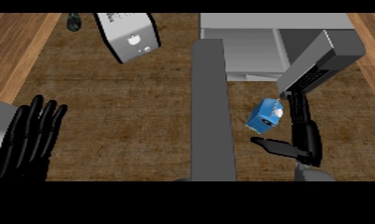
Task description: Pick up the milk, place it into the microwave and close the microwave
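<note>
The milk [264, 115] is a small blue carton with a white cap, standing tilted on the brown counter just right of the microwave's open door [214, 114]. The grey microwave [245, 44] sits at the back right with its cavity facing me. My right hand [304, 136] is open beside the carton's right side. Its fingers [296, 109] point away from me along the carton and its thumb [270, 145] is spread below it. I cannot tell whether the hand touches the carton. My left hand [29, 136] rests open at the left edge, fingers up.
A white-grey box [130, 37] lies tilted at the back left, with a dark bottle [73, 21] beside it. A grey slanted panel with dark buttons [322, 62] stands just beyond my right hand. Bare counter lies between the left hand and the door.
</note>
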